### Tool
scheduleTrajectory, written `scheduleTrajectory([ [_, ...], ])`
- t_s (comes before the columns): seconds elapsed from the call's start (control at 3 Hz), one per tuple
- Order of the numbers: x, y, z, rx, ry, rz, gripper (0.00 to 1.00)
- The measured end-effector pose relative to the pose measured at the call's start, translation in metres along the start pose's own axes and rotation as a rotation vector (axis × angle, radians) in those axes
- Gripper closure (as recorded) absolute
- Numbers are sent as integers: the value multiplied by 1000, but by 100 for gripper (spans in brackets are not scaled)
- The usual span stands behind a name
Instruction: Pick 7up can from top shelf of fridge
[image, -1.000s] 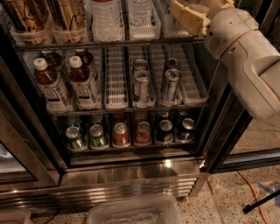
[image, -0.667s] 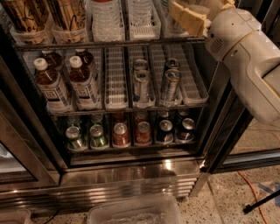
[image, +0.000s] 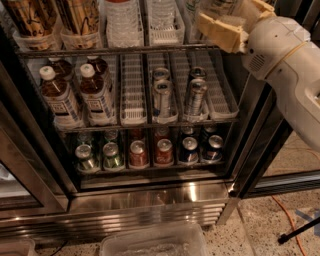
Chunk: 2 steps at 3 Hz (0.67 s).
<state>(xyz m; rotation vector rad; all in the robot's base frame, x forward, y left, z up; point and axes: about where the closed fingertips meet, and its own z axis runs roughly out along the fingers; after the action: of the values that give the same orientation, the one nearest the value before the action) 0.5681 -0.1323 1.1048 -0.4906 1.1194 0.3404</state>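
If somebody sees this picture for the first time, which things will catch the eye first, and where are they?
The big white robot arm fills the upper right, with its tan gripper at the right end of the top shelf of the fridge. On the rack below, white-capped brown bottles stand at the left and tall silver cans in the middle lanes. A row of coloured cans lines the bottom rack.

The single camera view looks at the fridge (image: 150, 200) from in front, set high and tilted downward, so the frame runs from the top shelf (image: 100, 50) at its upper edge down to the floor (image: 260, 225). It stands near the racks and faces them almost squarely. The gripper (image: 222, 31) sits at upper right, level with the top shelf, and its arm (image: 285, 65) enters from the right edge.
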Motion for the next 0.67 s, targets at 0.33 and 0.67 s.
scheduleTrajectory([
  [0.33,6,7,-12,-32,33,5,100],
  [0.67,13,12,-21,-58,62,7,100],
])
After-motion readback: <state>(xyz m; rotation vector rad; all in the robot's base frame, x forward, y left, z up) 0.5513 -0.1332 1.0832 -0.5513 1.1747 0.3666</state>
